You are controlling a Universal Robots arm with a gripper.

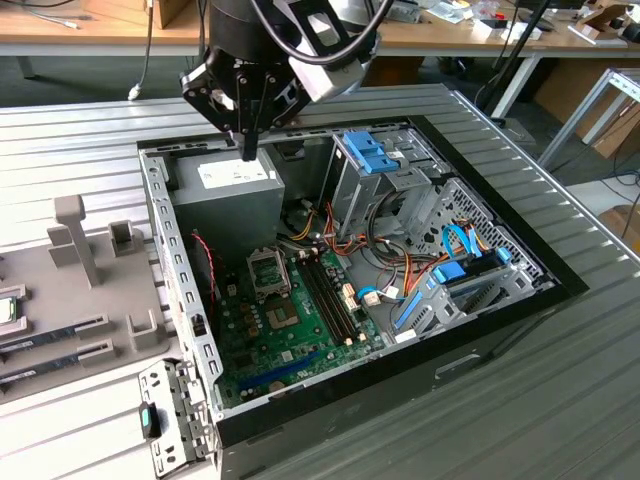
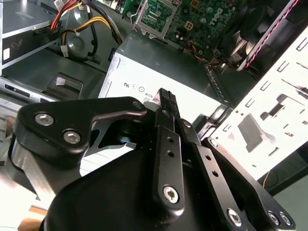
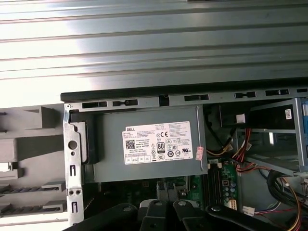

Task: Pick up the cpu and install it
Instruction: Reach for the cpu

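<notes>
The cpu [image 1: 7, 308] is a small flat square chip lying in the grey fixture tray [image 1: 70, 300] at the exterior view's far left edge, partly cut off. My gripper [image 1: 248, 146] hangs over the back corner of the open computer case [image 1: 420, 360], just above the grey power supply box [image 1: 225, 190], far from the cpu. Its black fingers [image 2: 167, 101] are pressed together with nothing between them. The hinged metal socket frame [image 1: 268, 270] sits on the green motherboard [image 1: 290, 335]. In the first wrist view the power supply box [image 3: 149, 144] lies straight below the gripper links [image 3: 163, 214].
Two memory sticks [image 1: 55, 340] lie in slots of the fixture tray. A drive cage with blue parts [image 1: 375, 160], coloured cable bundles [image 1: 345, 240] and a blue-latched bracket [image 1: 440, 290] crowd the case's right side. A ribbed metal table [image 1: 560, 400] surrounds the case.
</notes>
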